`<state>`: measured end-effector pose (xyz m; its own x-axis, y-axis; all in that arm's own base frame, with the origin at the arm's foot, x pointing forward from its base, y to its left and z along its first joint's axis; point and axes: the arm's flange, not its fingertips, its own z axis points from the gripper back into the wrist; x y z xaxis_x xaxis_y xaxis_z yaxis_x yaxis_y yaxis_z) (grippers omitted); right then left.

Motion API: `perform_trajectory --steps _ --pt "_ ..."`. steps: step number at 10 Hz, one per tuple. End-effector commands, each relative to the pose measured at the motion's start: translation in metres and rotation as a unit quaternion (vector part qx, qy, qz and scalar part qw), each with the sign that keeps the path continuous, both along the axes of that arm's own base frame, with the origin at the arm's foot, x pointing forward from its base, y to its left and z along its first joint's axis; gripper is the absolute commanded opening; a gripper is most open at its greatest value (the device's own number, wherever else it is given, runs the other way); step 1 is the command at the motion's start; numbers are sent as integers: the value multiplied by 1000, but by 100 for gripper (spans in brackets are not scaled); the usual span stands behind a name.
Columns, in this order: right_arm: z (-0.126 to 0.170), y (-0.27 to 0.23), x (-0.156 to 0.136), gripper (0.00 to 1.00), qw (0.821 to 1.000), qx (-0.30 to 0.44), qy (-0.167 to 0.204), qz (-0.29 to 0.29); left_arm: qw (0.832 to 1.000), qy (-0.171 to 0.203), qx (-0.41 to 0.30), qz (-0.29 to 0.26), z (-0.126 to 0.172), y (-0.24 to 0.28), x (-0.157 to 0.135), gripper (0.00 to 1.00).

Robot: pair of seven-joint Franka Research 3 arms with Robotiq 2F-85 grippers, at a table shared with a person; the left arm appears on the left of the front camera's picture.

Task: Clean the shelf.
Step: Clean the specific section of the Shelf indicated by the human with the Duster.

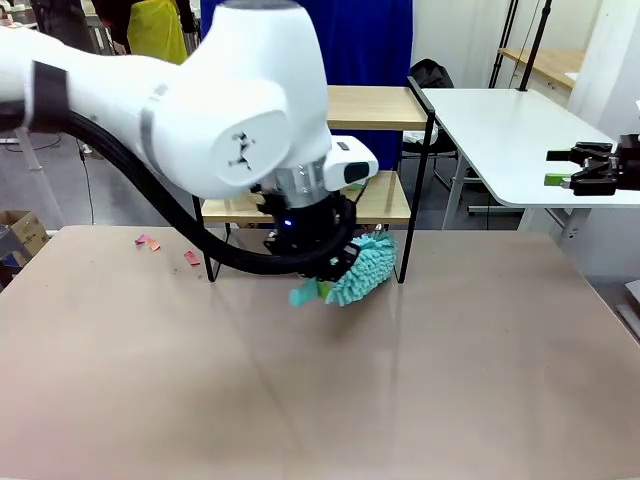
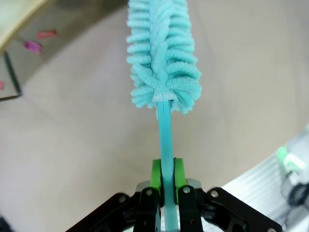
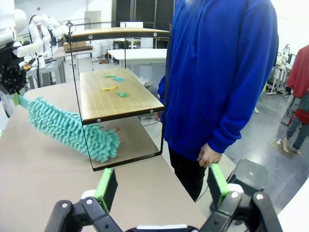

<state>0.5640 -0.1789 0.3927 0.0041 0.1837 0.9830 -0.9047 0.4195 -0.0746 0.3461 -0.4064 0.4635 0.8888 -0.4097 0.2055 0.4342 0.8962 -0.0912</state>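
Where left arm (image 1: 200, 110) hides much of shelf (image 1: 375, 107), left pincer (image 2: 164, 169) grasping duster (image 2: 161, 53), right pincer (image 3: 162, 180) released.

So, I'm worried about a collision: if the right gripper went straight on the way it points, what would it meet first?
Probably the shelf: its lower board's near corner sits dead ahead of the open right gripper. The person's blue hoodie is close beside; depth unclear.

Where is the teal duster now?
Front view, centre: the duster, clamped in the left gripper, has its head beside the near right leg of the shelf.
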Motion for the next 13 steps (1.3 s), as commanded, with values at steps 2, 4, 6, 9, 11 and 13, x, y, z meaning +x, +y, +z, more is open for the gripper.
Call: perform_trajectory --steps 2,4,6,9,11,13 --pt "3 2 1 100 1000 -1 -3 2 996 -53 -16 72 -30 -36 11 13" --pt "3 2 1 100 1000 -1 -3 2 990 -87 -33 109 -45 -54 18 13" --pt "3 2 1 100 1000 -1 -3 2 983 -98 -57 145 -56 -68 23 13" --pt "3 2 1 100 1000 -1 -3 2 978 -94 -69 170 -81 -84 35 13" --pt "3 2 1 100 1000 -1 -3 2 974 -96 -63 195 -99 -86 39 13" --pt "3 2 1 100 1000 -1 -3 2 976 -52 -52 204 -102 -80 45 13"
